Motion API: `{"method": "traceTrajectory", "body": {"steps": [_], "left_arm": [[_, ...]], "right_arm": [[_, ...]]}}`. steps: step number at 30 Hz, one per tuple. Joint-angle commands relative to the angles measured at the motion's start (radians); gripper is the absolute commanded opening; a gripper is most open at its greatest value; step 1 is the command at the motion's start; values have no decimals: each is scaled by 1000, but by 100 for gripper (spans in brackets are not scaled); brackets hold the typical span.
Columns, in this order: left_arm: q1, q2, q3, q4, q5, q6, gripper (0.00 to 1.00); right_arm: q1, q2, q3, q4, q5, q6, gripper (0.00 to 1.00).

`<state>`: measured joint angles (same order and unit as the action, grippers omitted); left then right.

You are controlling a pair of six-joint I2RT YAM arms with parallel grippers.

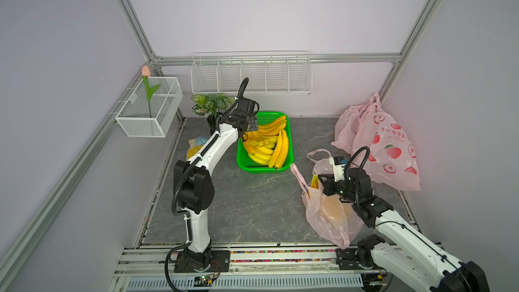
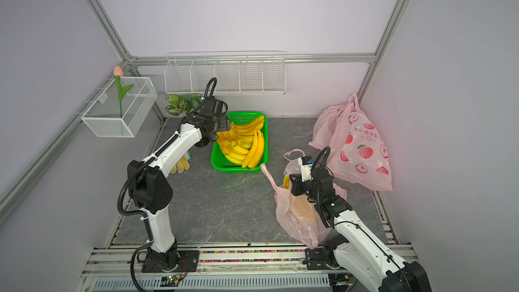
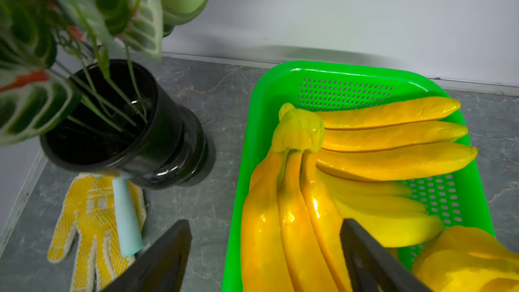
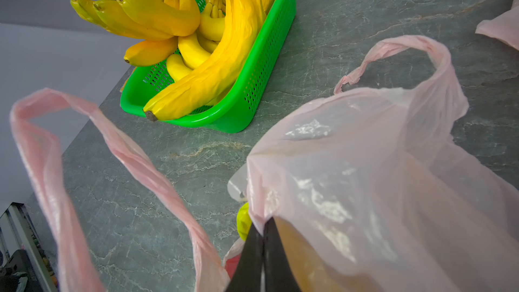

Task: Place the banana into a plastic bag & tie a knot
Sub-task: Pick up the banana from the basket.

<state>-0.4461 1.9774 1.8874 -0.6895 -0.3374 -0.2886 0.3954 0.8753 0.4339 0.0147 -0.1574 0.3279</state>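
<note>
Several yellow bananas (image 1: pixel 266 144) lie in bunches in a green basket (image 1: pixel 280 168) at the back middle of the table. My left gripper (image 1: pixel 250 129) hovers over the basket's left end. It is open, its black fingers (image 3: pixel 168 248) straddling the basket rim (image 3: pixel 238 192) and one bunch (image 3: pixel 295 206) without touching them. My right gripper (image 4: pixel 262 227) is shut on the rim of a thin pink plastic bag (image 1: pixel 328 214) at the front right. The bag's two handles (image 4: pixel 134 164) hang loose. A yellow banana (image 1: pixel 314 182) shows in its mouth and orange-yellow shapes show through the film.
A potted plant (image 1: pixel 210 105) in a black pot (image 3: pixel 126 136) stands left of the basket, with a yellow glove (image 3: pixel 92 220) and a pale blue stick (image 3: pixel 126 214) beside it. Large printed pink bags (image 1: pixel 387 147) fill the back right corner. Wire baskets (image 1: pixel 250 75) hang on the walls.
</note>
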Motion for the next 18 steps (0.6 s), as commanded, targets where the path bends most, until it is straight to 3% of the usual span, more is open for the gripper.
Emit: {"method": "traceTrajectory", "body": {"steps": [1,13,18], "left_arm": [[16,56,73,10,37,101,85],[39,206,164,37,140,221,82],[58,204,139,71,226,231,74]], "right_arm": [[7,3,17,-4,-12,-22,6],[8,27,16,11,-22,-25,7],[8,31,16,13,-24,-25,7]]}}
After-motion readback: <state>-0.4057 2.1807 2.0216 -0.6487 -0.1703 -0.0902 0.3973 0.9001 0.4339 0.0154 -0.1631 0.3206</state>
